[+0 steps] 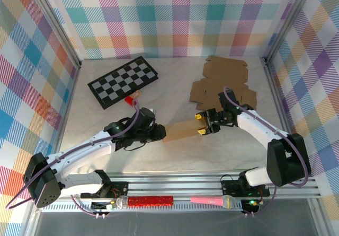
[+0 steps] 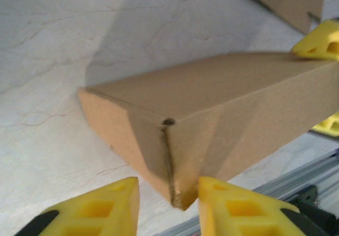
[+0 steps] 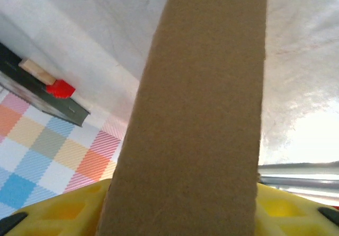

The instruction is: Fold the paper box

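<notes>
A pale marbled table (image 1: 175, 159) is enclosed by plaid walls (image 1: 175, 13). One paper box (image 1: 180, 131) is seen on it. One checkerboard (image 1: 123, 81) lies behind and left of the box, and one flat cardboard blank lies behind and right of it. The box's right end is clamped by the right gripper (image 1: 201, 124). The left gripper (image 2: 168, 193) is spread apart around the box's left corner.

Brightly, evenly lit from overhead; soft shadow behind box (image 2: 222, 98); glare near table's (image 3: 302, 61) front edge; close cardboard blurred.
</notes>
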